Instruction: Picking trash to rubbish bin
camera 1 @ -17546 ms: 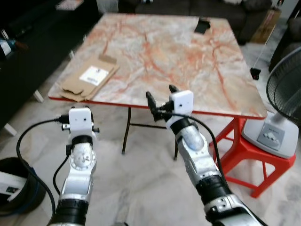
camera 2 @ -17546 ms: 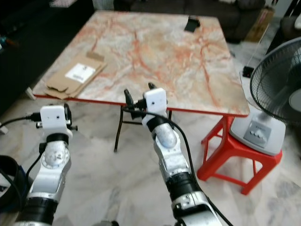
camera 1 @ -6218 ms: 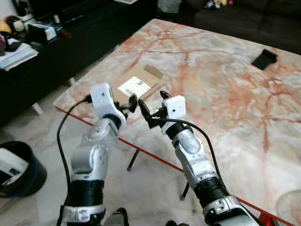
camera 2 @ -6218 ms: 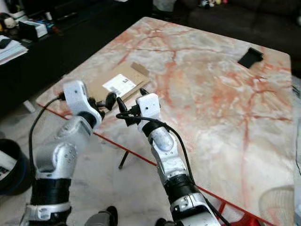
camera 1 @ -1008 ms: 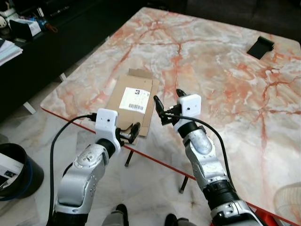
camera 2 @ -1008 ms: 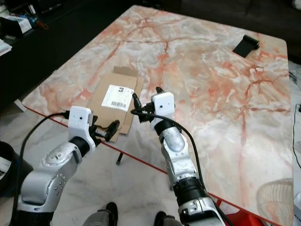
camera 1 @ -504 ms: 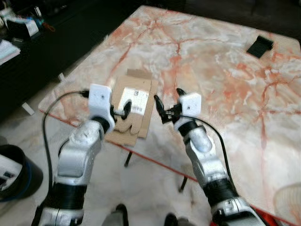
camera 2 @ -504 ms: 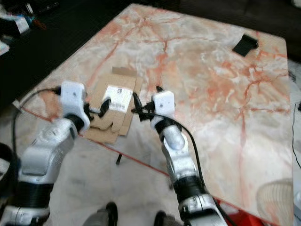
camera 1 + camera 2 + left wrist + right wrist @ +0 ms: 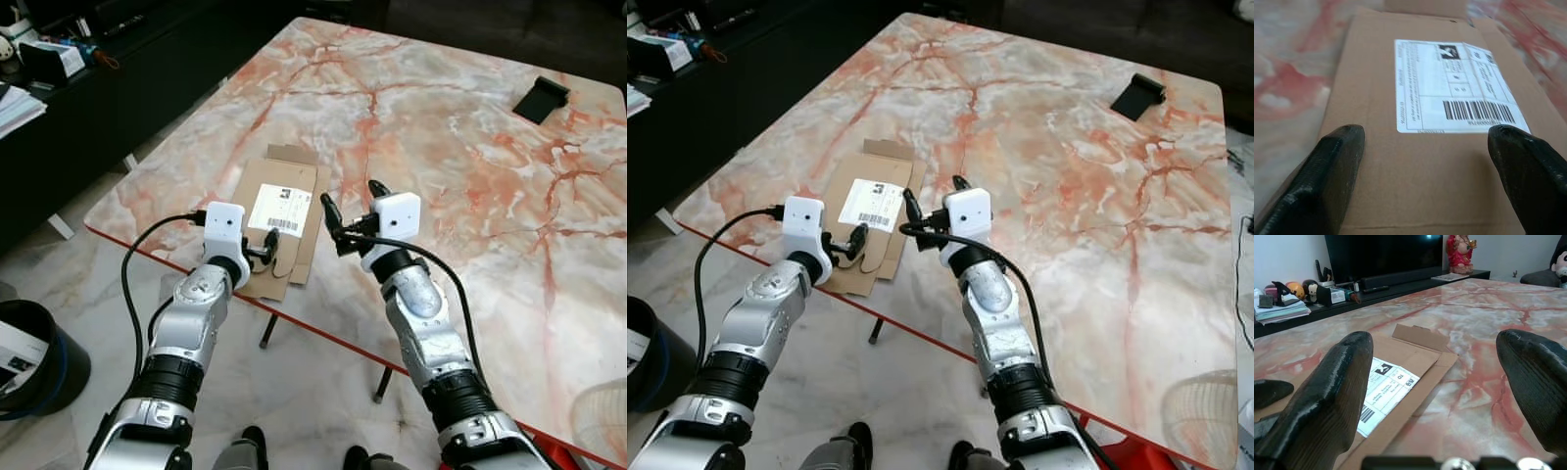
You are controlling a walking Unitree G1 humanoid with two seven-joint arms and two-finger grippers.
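Observation:
A flattened brown cardboard box (image 9: 284,217) with a white shipping label (image 9: 277,208) lies near the front left corner of the marble table (image 9: 460,166). My left gripper (image 9: 266,247) is open at the box's near end, just inside the table's red edge. In the left wrist view its black fingers (image 9: 1327,181) spread low over the cardboard (image 9: 1420,176), either side of the label (image 9: 1449,85). My right gripper (image 9: 351,198) hovers open just right of the box, holding nothing. The right wrist view shows its fingers (image 9: 1337,396) wide apart, with the box (image 9: 1400,367) ahead.
A black rubbish bin (image 9: 29,357) stands on the floor at the lower left. A black phone-like object (image 9: 542,98) lies at the table's far right. A dark TV console (image 9: 88,69) runs along the left. A fan (image 9: 602,421) peeks in at the bottom right.
My left arm has come down from its much earlier raised pose, and its gripper now sits low at the box's near end. The right arm has barely moved in the last half second.

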